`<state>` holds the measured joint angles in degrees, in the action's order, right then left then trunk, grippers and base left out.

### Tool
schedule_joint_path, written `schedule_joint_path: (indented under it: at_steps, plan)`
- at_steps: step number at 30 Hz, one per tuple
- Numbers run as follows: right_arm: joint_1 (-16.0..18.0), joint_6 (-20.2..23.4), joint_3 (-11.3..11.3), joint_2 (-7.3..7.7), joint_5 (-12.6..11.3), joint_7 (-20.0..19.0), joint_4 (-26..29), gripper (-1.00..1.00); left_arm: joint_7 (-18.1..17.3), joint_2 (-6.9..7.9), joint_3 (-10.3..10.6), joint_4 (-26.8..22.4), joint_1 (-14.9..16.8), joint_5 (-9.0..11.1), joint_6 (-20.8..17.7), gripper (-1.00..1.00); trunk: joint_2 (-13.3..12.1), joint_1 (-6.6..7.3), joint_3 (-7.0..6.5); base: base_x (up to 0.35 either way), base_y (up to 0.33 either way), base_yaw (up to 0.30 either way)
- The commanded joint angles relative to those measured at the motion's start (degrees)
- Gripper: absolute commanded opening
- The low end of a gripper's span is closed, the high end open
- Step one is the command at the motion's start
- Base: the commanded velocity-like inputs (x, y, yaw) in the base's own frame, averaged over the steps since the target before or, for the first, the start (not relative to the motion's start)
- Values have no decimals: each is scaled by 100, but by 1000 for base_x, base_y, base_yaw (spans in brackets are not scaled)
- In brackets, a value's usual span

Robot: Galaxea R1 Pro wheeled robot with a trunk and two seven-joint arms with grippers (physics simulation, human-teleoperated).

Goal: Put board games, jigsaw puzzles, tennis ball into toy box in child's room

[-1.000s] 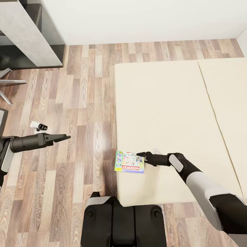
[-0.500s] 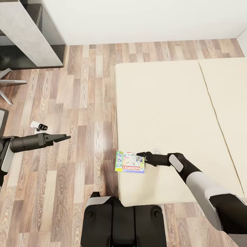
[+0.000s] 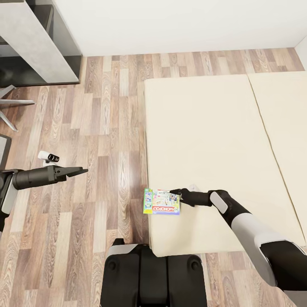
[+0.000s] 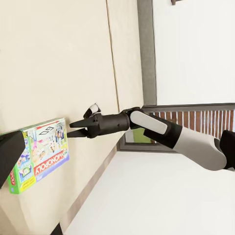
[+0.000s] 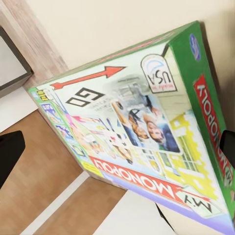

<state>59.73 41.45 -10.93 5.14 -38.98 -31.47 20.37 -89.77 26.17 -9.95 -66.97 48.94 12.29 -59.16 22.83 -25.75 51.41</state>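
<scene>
The right gripper (image 3: 174,192) has its jaws open at the right edge of the board game (image 3: 161,201), a Monopoly box at the near left corner of the bed (image 3: 204,128), overhanging the wood floor (image 3: 98,128). The left gripper (image 3: 81,171) hangs over the floor, well to the left, jaws wide open, holding nothing.

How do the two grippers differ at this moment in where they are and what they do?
The right gripper is over the bed corner, its fingers open at the edge of the board game. The left gripper hangs over the wood floor, holding nothing, fingers apart. The right arm is bent; the left is bent too. Both grippers are dark, with slim fingers.
</scene>
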Motion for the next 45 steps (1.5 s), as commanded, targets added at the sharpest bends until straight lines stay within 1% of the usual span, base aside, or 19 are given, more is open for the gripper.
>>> schedule_joint_path:
  at_steps: [1, 24, 31, 40, 45]
  plan:
    - [3, 12, -23, 5, -5, -17, 2, 100, -23, 2, 2, -1, 2, -3, -61, 100, 9, -3, 6, 0, 2, 0]
    - [3, 12, -23, 5, -5, -17, 2, 100, -23, 2, 1, -1, 2, -6, -61, 100, 9, -3, 6, -8, 21, 0]
    - [3, 11, -23, 5, -5, -17, 2, 100, -23, 2, 10, -1, 2, -8, -61, 100, 9, -3, 6, 0, 120, 0]
    - [10, 4, -23, 12, -5, -17, 15, 100, -23, 2, 17, -1, 2, -11, -59, 100, 9, -3, 6, 0, 14, 0]
    - [13, -115, -20, 32, -11, -53, 45, 100, -23, 2, 19, 28, 2, -16, -53, 100, 9, -3, 6, 0, 0, 0]
